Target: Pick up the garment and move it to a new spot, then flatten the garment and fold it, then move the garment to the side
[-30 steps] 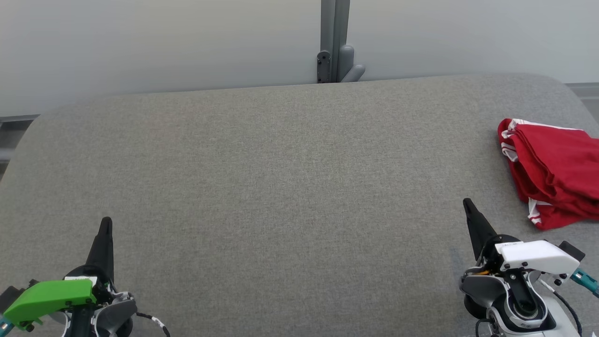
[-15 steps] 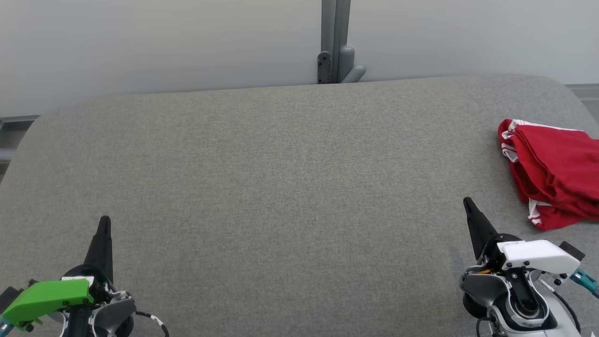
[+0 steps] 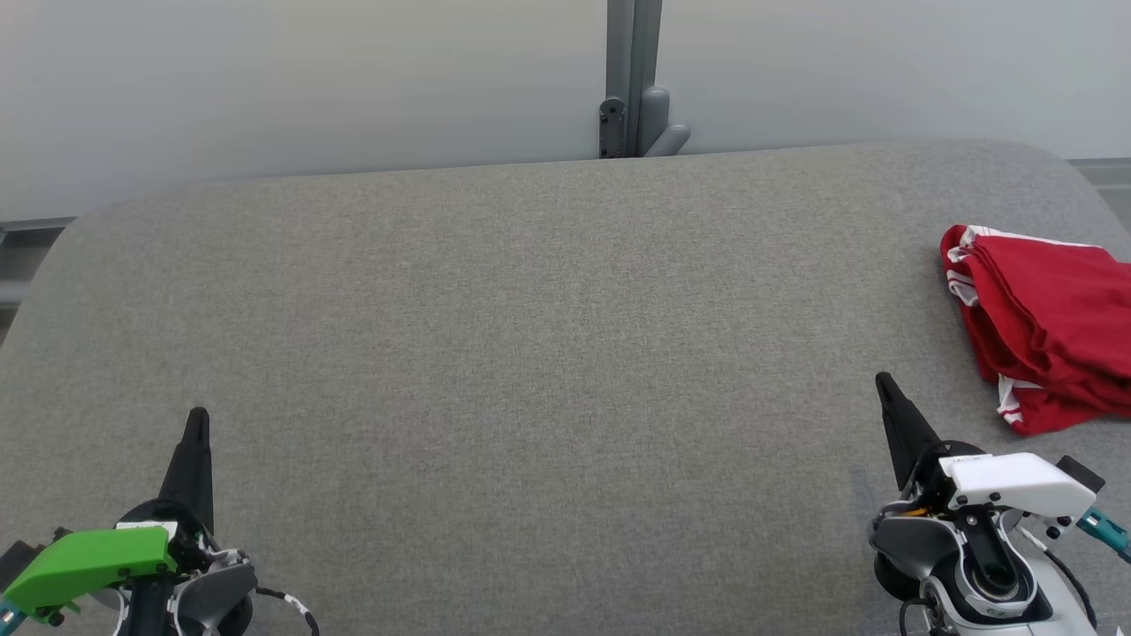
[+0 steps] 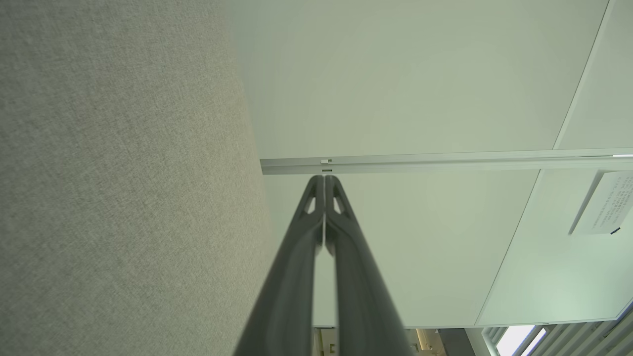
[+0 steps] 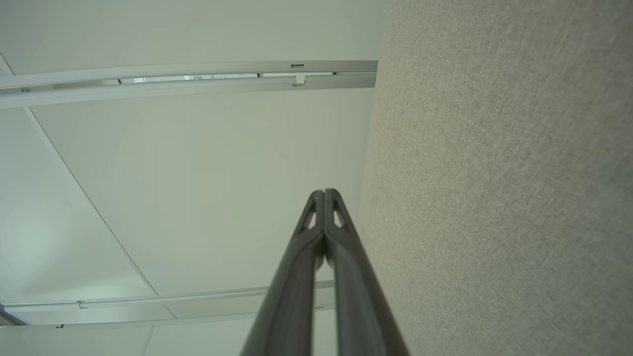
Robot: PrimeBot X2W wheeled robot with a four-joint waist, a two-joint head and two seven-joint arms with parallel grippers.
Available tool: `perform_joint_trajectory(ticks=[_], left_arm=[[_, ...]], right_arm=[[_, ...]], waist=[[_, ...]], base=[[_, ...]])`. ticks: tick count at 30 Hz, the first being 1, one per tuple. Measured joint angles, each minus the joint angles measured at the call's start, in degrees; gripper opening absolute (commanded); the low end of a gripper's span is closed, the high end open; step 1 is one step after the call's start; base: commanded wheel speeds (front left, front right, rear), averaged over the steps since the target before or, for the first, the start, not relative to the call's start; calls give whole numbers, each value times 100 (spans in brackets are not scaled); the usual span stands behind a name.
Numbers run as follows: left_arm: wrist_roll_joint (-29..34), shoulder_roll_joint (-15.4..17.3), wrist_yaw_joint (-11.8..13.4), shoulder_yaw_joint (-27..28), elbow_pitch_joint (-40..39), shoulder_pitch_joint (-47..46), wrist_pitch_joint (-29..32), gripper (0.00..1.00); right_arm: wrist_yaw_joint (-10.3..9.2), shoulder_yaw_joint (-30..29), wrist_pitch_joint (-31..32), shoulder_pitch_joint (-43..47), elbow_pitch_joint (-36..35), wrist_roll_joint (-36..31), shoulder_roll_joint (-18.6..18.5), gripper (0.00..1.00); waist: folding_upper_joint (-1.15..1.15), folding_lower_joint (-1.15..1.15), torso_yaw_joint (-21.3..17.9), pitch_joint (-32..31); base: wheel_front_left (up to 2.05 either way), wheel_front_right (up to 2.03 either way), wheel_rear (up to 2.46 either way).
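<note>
A red garment (image 3: 1047, 322) with white striped trim lies folded in a loose stack at the right edge of the grey fabric table (image 3: 548, 353), partly cut off by the head view's border. My right gripper (image 3: 884, 387) hovers at the lower right, a short way down-left of the garment and apart from it, its fingers (image 5: 324, 198) pressed together and empty. At the lower left my left gripper (image 3: 198, 419) is far from the garment, its fingers (image 4: 324, 184) also pressed together with nothing held.
A grey post with a bracket (image 3: 632, 88) stands behind the table's far edge against a pale wall (image 3: 265, 79). The table's corners are rounded. The wrist views look along the table's surface towards pale wall panels.
</note>
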State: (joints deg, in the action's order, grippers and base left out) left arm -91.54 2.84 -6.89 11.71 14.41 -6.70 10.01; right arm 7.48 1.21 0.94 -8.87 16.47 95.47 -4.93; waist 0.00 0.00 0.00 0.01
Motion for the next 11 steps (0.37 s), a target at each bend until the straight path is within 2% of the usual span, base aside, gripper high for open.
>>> perform_joint_trajectory(ticks=[11], left_arm=[[0, 0, -8, 1, 0, -1, 0, 0]], right_arm=[[0, -12, 23, -1, 1, -12, 9, 0]], waist=[[0, 0, 0, 0]], base=[[0, 0, 0]])
